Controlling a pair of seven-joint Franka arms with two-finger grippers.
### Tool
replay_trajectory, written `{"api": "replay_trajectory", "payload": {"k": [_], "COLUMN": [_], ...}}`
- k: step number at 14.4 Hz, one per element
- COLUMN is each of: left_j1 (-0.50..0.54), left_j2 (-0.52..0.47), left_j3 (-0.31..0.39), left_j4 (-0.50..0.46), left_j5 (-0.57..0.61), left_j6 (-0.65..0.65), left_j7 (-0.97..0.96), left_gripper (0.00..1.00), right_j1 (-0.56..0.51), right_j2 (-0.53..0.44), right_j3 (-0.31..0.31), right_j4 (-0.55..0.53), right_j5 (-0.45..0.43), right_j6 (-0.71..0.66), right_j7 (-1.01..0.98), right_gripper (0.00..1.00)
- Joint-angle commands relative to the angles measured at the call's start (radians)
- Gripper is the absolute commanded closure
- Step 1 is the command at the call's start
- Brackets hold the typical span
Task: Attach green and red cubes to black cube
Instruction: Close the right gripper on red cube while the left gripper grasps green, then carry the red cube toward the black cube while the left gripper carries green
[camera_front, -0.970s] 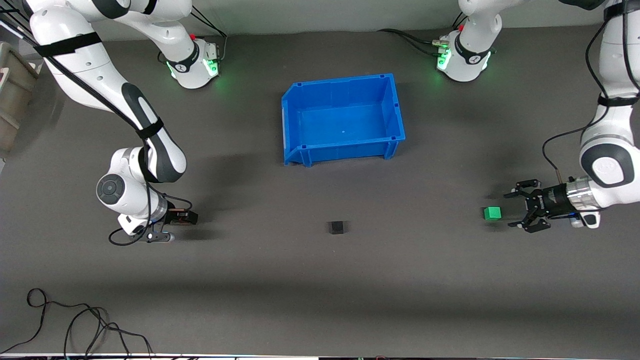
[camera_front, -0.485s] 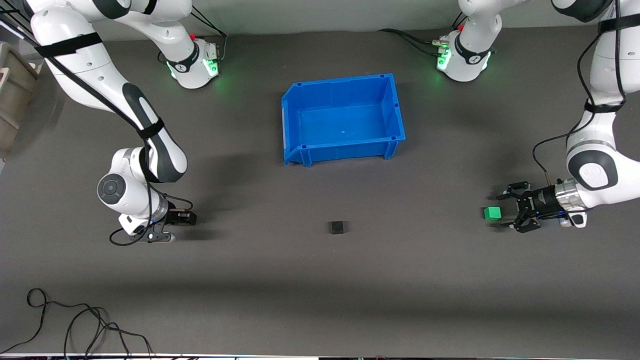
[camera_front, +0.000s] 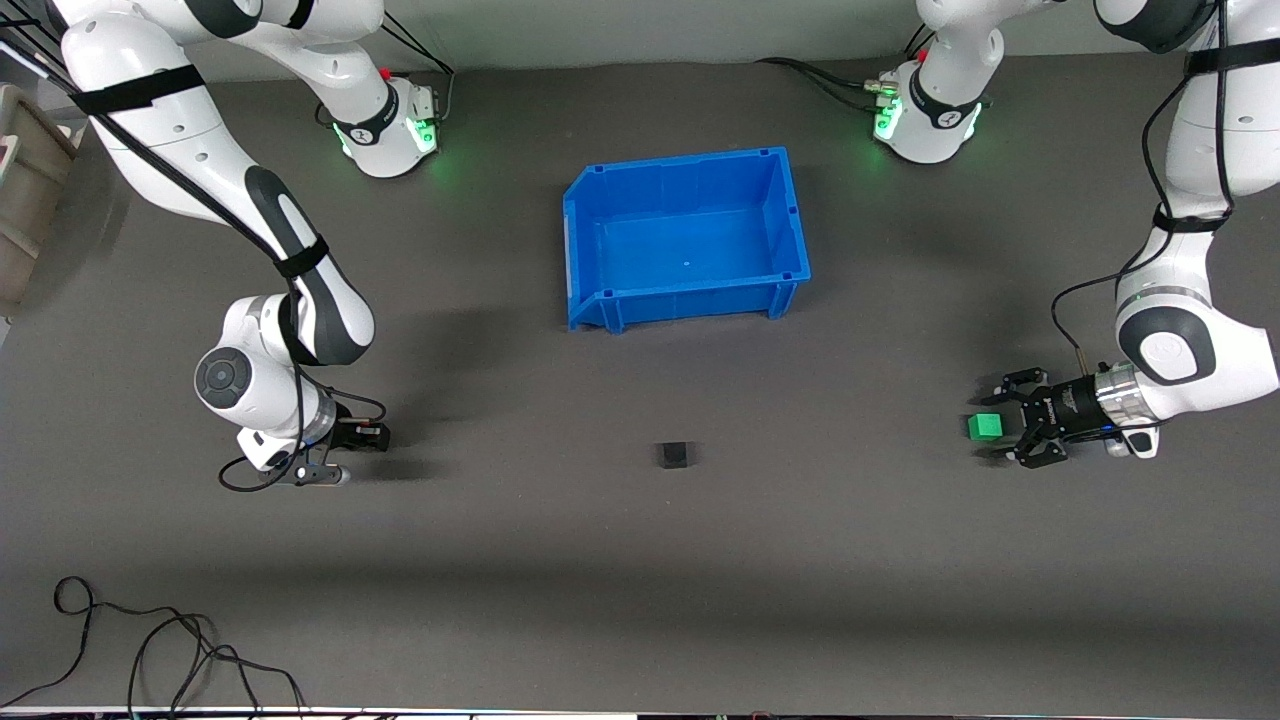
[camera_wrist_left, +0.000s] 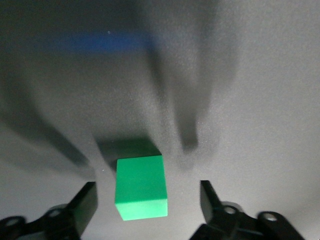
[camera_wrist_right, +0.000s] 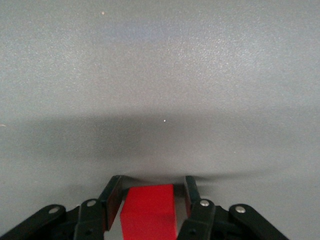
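On my screens the left gripper (camera_front: 1012, 430) sits low at the left arm's end of the table, and since a second ago it has slid in toward the small bright green plastic cube (camera_front: 985, 426), which has not shifted. A second back the black fingers stood clear of the cube with a strip of table between; now they straddle it. In the left wrist view I see the green cube (camera_wrist_left: 140, 187) resting on the dark grey table (camera_wrist_left: 240, 100), with one finger (camera_wrist_left: 85, 202) to each side of it, spread wide and touching neither face.

The right gripper (camera_front: 372, 436) is down at the right arm's end of the table and has barely moved over that second. In the right wrist view its fingers (camera_wrist_right: 111, 196) are closing in from both sides of the small bright red plastic cube (camera_wrist_right: 148, 210), not yet gripping it.

The tiny matte black cube (camera_front: 674, 455) lies alone on the table (camera_front: 640, 560) between the two grippers, well apart from both, exactly where it was before. The open blue plastic bin (camera_front: 598, 222) stands farther from the front camera than the black cube, unmoved, with nothing in it. A loose black cable (camera_front: 150, 650) curls on the table nearest the front camera, at the right arm's end.
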Motion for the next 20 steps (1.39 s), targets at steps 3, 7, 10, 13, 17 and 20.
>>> {"api": "replay_trajectory", "payload": {"k": [3,7,10,13,17,20], "left_j1": [-0.002,0.0,-0.014,-0.074,-0.17,-0.279], "left_j2": [-0.016,-0.024,-0.028,-0.025,-0.019,-0.008], "left_j3": [0.006,0.006,0.006,0.006,-0.006,-0.009], "left_j4": [-0.023,-0.017,0.044,0.122,0.205,0.22], "left_j5": [-0.034,-0.036,-0.029,-0.028,-0.031,-0.034], "left_j6": [0.022,0.023,0.003,0.0,-0.034,-0.015], "left_j7": [0.01,-0.012,-0.122,-0.194,-0.264,-0.26], "left_gripper": [0.75,0.75,0.75,0.75,0.75,0.78], "right_j1": [0.009,0.009,0.009,0.008,0.023,0.081], "right_j2": [0.003,0.003,0.002,-0.01,-0.014,-0.009], "right_j3": [-0.006,-0.006,-0.006,-0.006,-0.004,-0.004], "right_j4": [-0.002,-0.002,-0.002,-0.001,0.011,0.054], "right_j5": [0.022,0.022,0.022,0.057,0.156,0.17], "right_j6": [0.019,0.019,0.019,0.01,0.005,-0.018], "right_j7": [0.005,0.005,0.008,0.058,0.169,0.42], "right_gripper": [0.58,0.7,1.0,1.0,1.0,1.0]}}
